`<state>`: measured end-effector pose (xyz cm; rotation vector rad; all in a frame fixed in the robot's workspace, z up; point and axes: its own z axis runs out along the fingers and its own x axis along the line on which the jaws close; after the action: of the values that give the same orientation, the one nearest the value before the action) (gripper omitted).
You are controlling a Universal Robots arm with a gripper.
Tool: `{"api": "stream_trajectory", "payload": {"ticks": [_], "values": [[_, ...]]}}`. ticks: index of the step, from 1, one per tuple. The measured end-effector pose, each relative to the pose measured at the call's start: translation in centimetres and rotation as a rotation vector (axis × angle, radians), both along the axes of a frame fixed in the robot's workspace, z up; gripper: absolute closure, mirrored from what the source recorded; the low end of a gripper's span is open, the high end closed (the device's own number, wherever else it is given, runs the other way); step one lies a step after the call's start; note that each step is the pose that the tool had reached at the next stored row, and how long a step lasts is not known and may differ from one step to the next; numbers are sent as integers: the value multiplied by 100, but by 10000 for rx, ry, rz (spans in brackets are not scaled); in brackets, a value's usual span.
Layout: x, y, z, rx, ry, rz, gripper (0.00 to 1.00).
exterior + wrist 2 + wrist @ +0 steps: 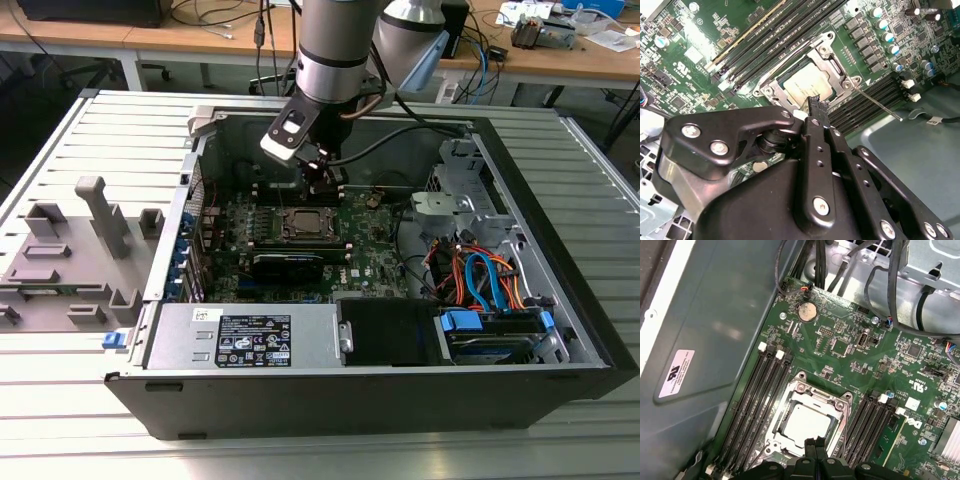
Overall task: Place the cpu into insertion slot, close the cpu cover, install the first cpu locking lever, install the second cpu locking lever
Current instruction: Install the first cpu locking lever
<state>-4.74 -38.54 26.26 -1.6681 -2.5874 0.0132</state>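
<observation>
Grey slatted table (60, 400) holds the open computer case (400, 400). My pincer (814, 441), tips together on nothing, hangs just over the chip (805, 422), seated in the middle of the green board (805, 347) under its shut cover (822, 388); one lever (877, 102) looks loose, so locking seems undone.

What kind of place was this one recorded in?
Probably a robotics lab or workshop: an open computer case sits on a slatted metal table, wooden benches strewn with cables stand behind, and a robot arm reaches in.
</observation>
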Motion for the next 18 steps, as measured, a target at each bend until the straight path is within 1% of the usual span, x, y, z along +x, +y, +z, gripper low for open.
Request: {"api": "stream_trajectory", "payload": {"ticks": [16,18], "values": [[0,0,0,0,0,630,89],[0,0,0,1,0,821,89]]}}
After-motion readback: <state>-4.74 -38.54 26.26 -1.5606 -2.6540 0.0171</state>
